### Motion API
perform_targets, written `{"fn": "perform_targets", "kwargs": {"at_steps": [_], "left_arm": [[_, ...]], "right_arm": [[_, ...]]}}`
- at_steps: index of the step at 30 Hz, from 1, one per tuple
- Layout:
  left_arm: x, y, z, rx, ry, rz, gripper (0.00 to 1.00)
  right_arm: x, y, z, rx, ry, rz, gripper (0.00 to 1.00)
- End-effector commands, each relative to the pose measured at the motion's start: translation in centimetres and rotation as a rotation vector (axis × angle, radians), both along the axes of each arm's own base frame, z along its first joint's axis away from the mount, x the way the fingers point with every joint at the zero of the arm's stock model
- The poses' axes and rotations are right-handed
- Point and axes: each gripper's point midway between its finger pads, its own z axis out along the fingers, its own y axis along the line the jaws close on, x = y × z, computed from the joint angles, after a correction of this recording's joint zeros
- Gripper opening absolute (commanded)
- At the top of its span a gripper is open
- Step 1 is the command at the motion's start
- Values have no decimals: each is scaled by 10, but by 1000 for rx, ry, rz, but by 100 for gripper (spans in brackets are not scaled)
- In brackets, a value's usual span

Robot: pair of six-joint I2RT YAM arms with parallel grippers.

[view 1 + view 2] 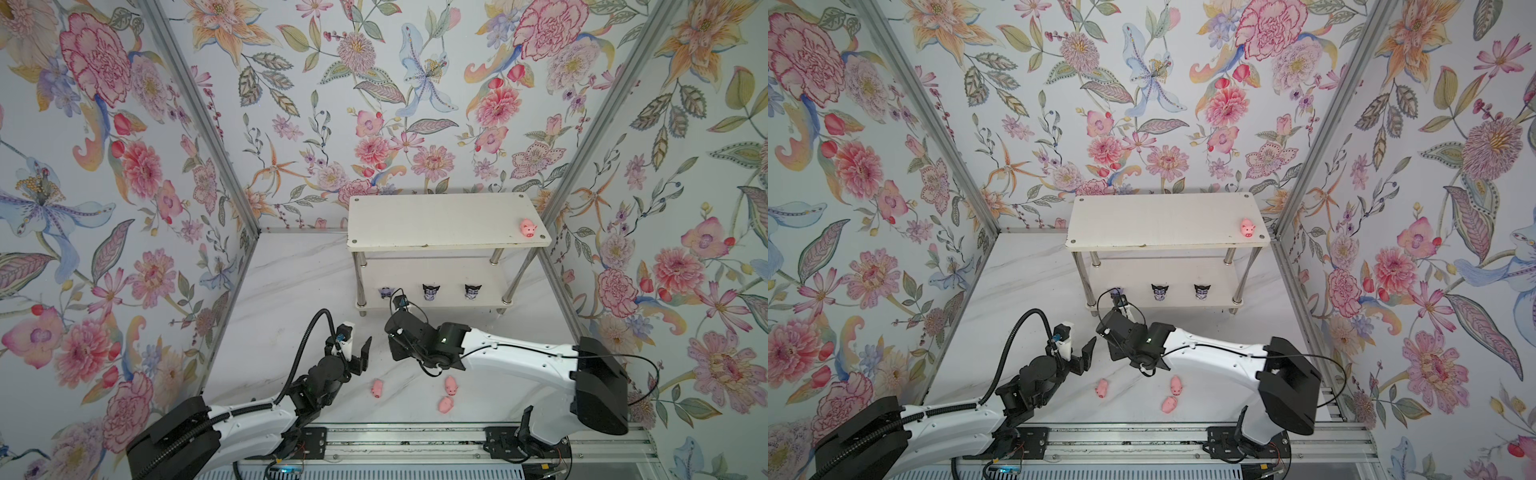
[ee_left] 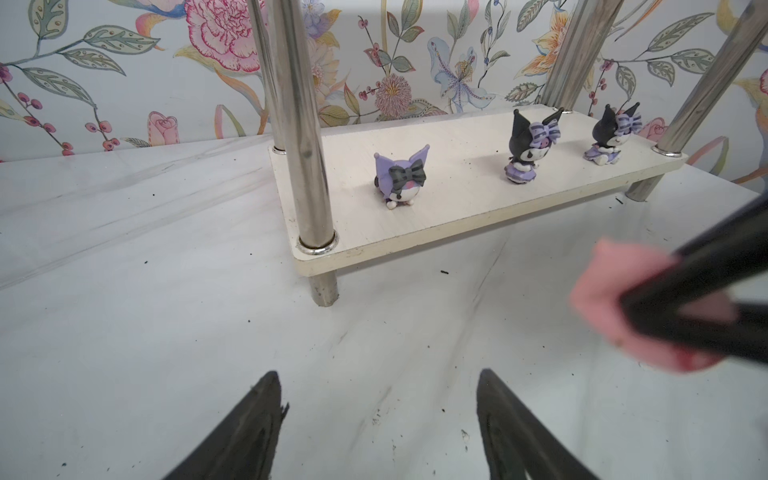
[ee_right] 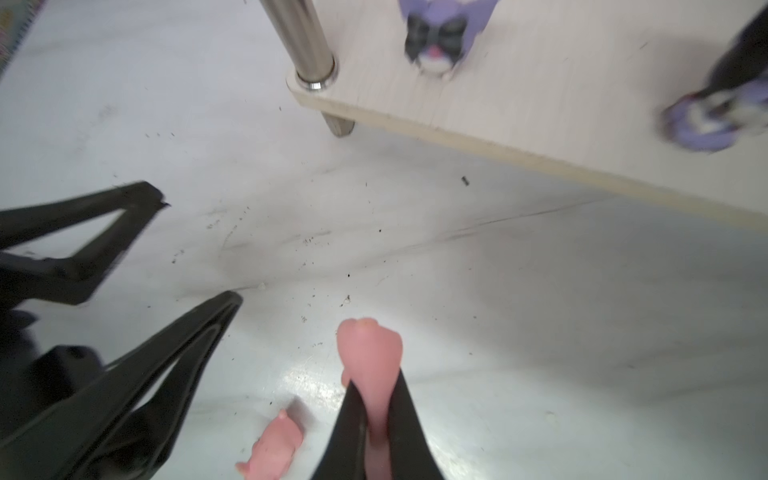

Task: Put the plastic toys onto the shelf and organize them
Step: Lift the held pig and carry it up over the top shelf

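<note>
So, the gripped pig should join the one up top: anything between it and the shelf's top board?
Only that board's own front edge: the right gripper holds the pig low, before the shelf's lower tier, and must rise over it. Up top stands just one other pig, at the right corner.

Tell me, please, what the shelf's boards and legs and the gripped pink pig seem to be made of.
Boards: probably laminated wood, off-white with faint grain and a duller edge. Legs: polished metal tube, mirror-like reflections. Pig in the right gripper: matte pink, likely plastic or rubber.
</note>
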Motion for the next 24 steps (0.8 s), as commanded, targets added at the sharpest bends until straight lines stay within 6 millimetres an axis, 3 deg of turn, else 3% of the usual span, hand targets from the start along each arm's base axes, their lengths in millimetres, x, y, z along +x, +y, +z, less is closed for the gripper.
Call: {"fn": "perform_targets", "kwargs": {"at_steps": [1,7,11,14,18,19,24], "left_arm": [[0,1,3,-20,-6,-1,75],[-1,1,1,-23,1,-2,75],[0,-2,-1,-17,8,-12,75],[0,-3,-3,-11,14,-16,75],[0,-4,-5,-5,18,-19,75],[0,-5,-6,-4,20,-21,75],[1,-8,-8,2,27,-30,75]], "right_arm": [[3,-54,65,-65,-86,-18,8],[19,-116,173,-1,-225,-81,7],[35,-148,216,-3,-284,-137,8],[51,-165,226,-40,-291,-176,12],[75,-177,222,-124,-275,-207,11],[85,-188,220,-133,-265,-242,11],[113,-195,215,-106,-216,-253,9]]}}
